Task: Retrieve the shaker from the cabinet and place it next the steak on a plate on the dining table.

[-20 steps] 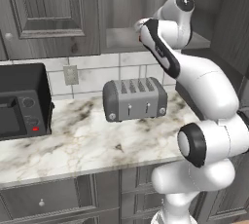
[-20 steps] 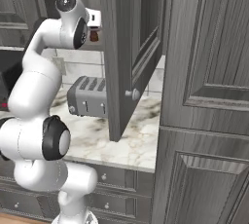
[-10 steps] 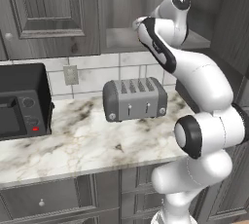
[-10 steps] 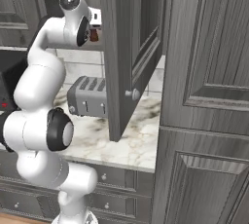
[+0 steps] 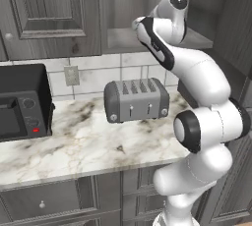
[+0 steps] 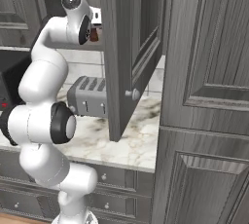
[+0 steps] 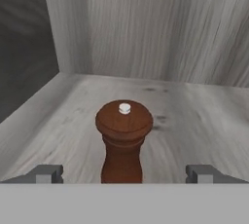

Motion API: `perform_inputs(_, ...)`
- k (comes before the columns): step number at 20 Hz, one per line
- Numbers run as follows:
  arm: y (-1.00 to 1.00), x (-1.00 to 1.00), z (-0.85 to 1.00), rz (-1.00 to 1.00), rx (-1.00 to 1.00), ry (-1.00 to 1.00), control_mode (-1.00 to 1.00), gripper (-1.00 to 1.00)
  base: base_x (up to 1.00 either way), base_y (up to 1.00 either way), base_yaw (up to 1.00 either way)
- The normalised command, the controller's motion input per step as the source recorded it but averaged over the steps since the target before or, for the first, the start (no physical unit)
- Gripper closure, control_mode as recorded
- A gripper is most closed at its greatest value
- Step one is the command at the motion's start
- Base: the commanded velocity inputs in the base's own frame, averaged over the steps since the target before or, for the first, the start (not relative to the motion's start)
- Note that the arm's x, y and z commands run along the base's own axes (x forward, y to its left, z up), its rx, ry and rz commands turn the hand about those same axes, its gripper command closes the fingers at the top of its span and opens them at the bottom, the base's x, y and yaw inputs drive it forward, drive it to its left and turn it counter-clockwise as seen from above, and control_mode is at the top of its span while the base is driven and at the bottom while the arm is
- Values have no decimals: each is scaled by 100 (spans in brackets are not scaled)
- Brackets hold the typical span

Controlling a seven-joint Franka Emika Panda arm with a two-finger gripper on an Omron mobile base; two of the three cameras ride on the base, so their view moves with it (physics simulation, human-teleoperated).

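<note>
The shaker (image 7: pixel 124 138), a small reddish-brown wooden mill with a rounded knob top, stands upright on the pale shelf of the cabinet (image 7: pixel 204 116). My gripper (image 7: pixel 125 174) is open, one dark fingertip (image 7: pixel 46 173) on each side of the shaker's lower body with wide gaps, touching nothing. In the right base view the shaker (image 6: pixel 94 34) shows just beyond the hand, inside the cabinet (image 6: pixel 129 47). In the left base view the arm reaches up into the open cabinet (image 5: pixel 123 36). The steak, the plate and the dining table are out of view.
The cabinet's door (image 6: pixel 131 72) hangs open to the right of the arm. Below, a grey toaster (image 5: pixel 137 101) and a black oven (image 5: pixel 22 103) stand on the marble counter (image 5: pixel 88 146). The cabinet's side wall (image 7: pixel 29 47) is close on the left.
The arm's elbow has swung and the upper links have turned, the hand staying at the shelf by the shaker. The shaker has not moved and the jaws stay open.
</note>
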Motion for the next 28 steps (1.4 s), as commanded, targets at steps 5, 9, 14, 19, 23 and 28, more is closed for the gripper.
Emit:
perform_inputs(5,0,13,-9,0,-2,0,-100,-100,0,0,0)
perform_inputs(9,0,13,-7,0,-1,0,-100,-100,0,0,0)
perform_inputs(14,0,14,0,0,0,0,-100,-100,0,0,0)
perform_inputs(19,0,17,0,0,0,0,-100,-100,0,0,0)
perform_inputs(23,0,16,0,0,0,0,-100,-100,0,0,0)
perform_inputs(28,0,14,0,0,0,0,-100,-100,0,0,0)
